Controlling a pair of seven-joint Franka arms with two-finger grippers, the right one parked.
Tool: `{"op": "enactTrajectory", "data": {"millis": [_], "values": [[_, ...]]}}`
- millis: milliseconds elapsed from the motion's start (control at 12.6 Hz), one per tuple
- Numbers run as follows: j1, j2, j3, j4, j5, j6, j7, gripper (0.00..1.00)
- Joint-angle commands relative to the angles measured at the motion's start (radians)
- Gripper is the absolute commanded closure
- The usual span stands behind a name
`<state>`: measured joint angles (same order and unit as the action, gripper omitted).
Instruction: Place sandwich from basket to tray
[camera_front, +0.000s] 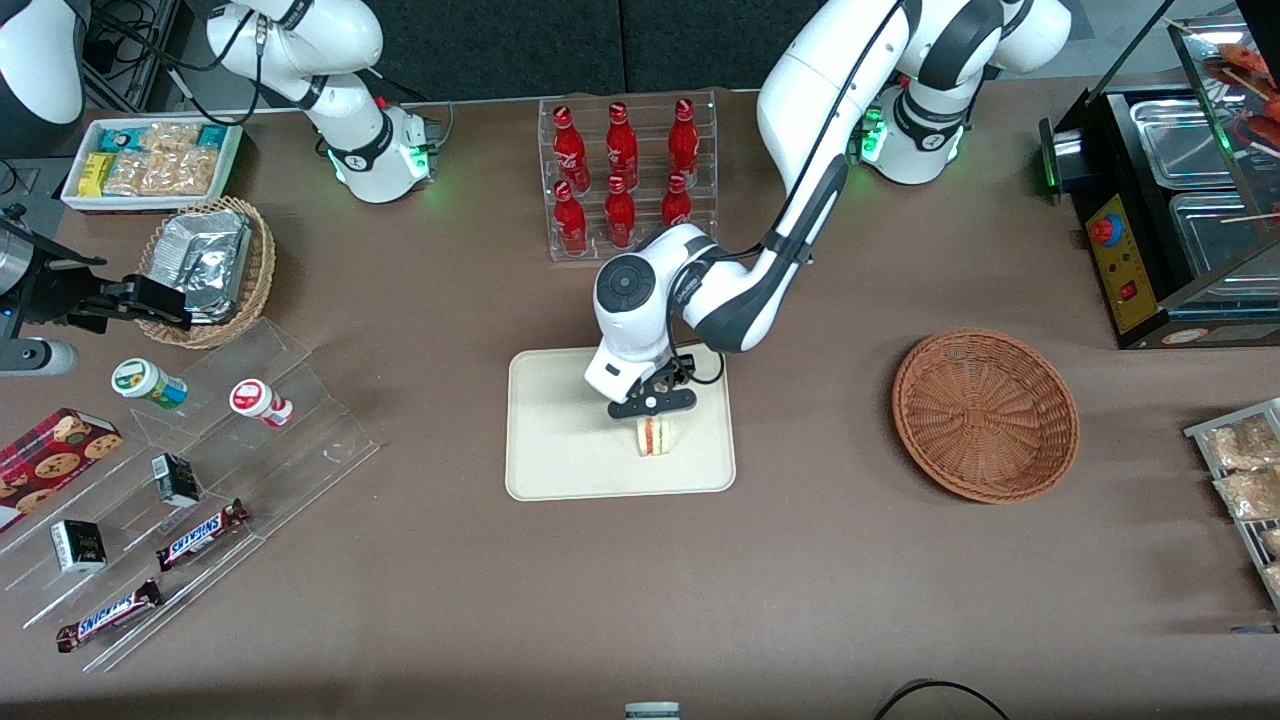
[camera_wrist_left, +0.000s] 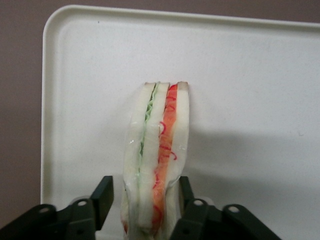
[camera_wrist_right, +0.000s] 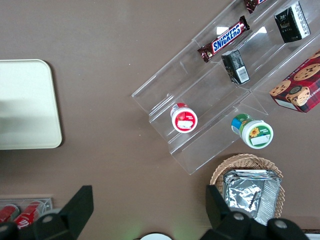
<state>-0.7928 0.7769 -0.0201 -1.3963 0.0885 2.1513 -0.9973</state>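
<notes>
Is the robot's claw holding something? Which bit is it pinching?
No: the gripper over the tray is opening and letting go of the sandwich, pinching no part of it.

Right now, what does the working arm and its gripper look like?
Glossy white arm with dark grey joint bands, a black cable along it, green light at its base. The gripper over the tray is black, with matte black jaws.
</notes>
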Motion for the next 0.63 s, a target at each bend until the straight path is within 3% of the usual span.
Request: {"op": "enactTrajectory", "data": {"millis": [0,556], "values": [[-0.005,-0.072,0.015,0.017,0.013,-0.051,-0.026,0.00],[0.131,-0.338,0.015,0.017,0.013,-0.365,-0.026,0.00]]}}
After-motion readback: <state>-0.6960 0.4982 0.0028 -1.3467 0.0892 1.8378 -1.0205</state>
